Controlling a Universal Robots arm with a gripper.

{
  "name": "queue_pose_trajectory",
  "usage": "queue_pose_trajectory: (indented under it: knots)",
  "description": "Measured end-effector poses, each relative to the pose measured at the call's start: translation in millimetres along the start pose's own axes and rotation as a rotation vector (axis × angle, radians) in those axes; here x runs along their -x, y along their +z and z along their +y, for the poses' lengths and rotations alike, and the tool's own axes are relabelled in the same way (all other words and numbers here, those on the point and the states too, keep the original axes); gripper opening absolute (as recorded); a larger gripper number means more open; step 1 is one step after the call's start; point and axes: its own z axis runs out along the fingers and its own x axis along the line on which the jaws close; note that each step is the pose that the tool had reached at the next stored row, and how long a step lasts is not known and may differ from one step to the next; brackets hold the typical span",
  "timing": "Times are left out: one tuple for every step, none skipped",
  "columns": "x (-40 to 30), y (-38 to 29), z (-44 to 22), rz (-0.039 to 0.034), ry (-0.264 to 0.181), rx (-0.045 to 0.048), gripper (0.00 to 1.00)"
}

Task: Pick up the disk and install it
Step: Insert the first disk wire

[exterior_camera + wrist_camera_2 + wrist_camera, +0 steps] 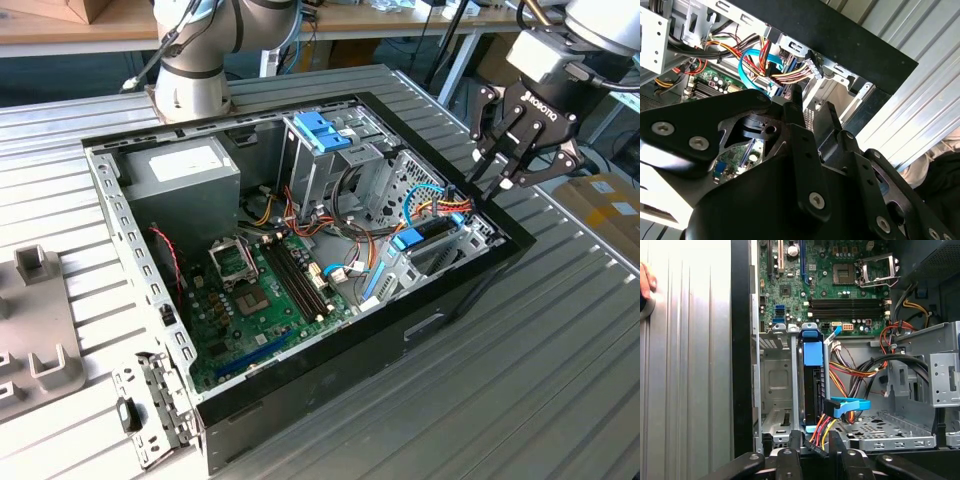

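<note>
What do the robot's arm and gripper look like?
The gripper is matte black, built from flat hinged link bars held by silver screw heads, and it ends in two slim fingers. White lettering marks its body. The arm above it is pale grey and rounded, with a black cable alongside.

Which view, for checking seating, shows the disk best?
First wrist view: the disk stands on edge in its bay. The exterior view shows its blue end among cables; in the second wrist view the gripper blocks it.
</note>
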Motion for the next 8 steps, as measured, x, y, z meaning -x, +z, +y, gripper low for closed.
queue_pose_trajectory:
  knots:
    - [0.0, 0.1, -0.1, 0.0001, -0.001, 0.0000, 0.36]
    - [0.0, 0.3, -0.3, 0.0001, -0.003, 0.0001, 0.36]
    - [0.0, 0.4, -0.4, 0.0002, -0.004, 0.0001, 0.36]
    - [0.0, 0.6, -0.5, 0.0002, -0.005, 0.0002, 0.36]
    - [0.0, 1.2, -0.7, 0.0003, -0.007, 0.0002, 0.36]
    - [-0.1, 2.3, -1.0, 0.0004, -0.010, 0.0004, 0.36]
    - [-0.1, 2.6, -1.0, 0.0006, -0.011, 0.0004, 0.36]
    - [-0.1, 3.0, -1.1, 0.0008, -0.012, 0.0005, 0.36]
